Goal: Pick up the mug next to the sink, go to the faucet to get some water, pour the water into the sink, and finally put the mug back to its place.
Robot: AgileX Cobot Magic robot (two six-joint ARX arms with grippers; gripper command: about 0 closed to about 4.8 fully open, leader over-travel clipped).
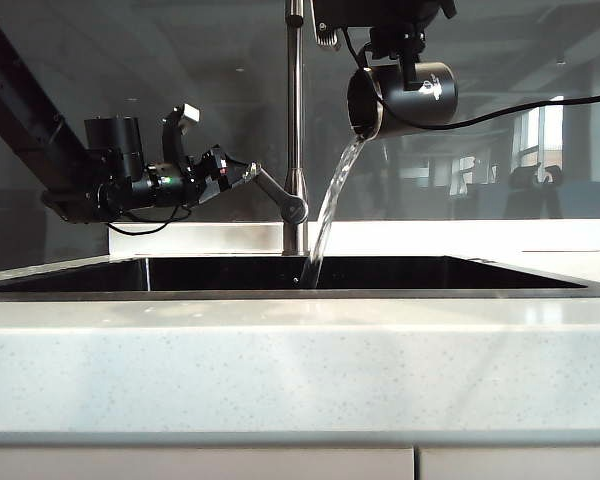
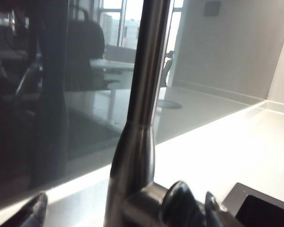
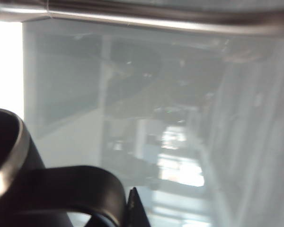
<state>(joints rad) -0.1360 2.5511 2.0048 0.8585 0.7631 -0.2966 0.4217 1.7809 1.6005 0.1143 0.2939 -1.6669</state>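
**Asker:** While water is falling, where is the mug?

**Describer:** Seen from the front, the black mug [image 1: 405, 100] hangs high at upper right, above the sink [image 1: 380, 273]. It is tipped on its side, its steel rim facing left and slightly down. A clear stream of water [image 1: 330, 205] curves from the rim down into the dark basin, landing just right of the faucet [image 1: 295, 120].

**Asker:** What holds it?

**Describer:** The right gripper [image 1: 408, 62] comes down from above, its fingers closed on the mug's handle. Its own camera shows the rim [image 3: 12, 151] and the curved handle [image 3: 75, 187] close up, with one dark fingertip [image 3: 135, 208] beside the handle.

**Asker:** And the other arm?

**Describer:** The left gripper [image 1: 242, 173] sits at middle left, level, its fingers spread apart at the faucet's slanted lever [image 1: 278, 195]. Its camera shows the steel pipe [image 2: 142, 118] rising close by, two dark fingertips [image 2: 31, 210] low in the view, and a corner of the sink [image 2: 262, 210].

**Asker:** What surrounds them?

**Describer:** A white speckled countertop [image 1: 300, 360] fills the foreground, with dark reflective glass [image 1: 130, 60] behind.
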